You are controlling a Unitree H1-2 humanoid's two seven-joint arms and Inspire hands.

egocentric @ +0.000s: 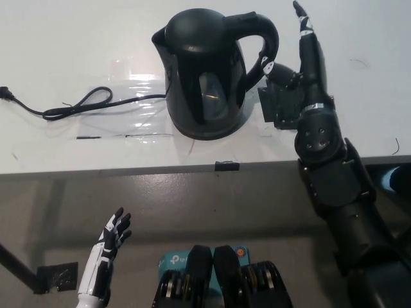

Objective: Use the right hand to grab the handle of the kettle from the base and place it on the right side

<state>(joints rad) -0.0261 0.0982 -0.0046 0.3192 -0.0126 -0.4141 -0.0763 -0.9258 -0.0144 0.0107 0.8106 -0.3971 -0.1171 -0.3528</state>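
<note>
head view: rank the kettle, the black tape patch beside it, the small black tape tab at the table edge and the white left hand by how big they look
1. kettle, clearly largest.
2. and 3. black tape patch and white left hand: not ranked. The right hand hides part of the patch, and the left hand sits below table level at a different depth.
4. black tape tab, smallest.

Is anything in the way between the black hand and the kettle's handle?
No, nothing visible blocks it. The right hand is open right beside the kettle, and one finger already reaches the handle. The left hand rests low, off the table.
</note>
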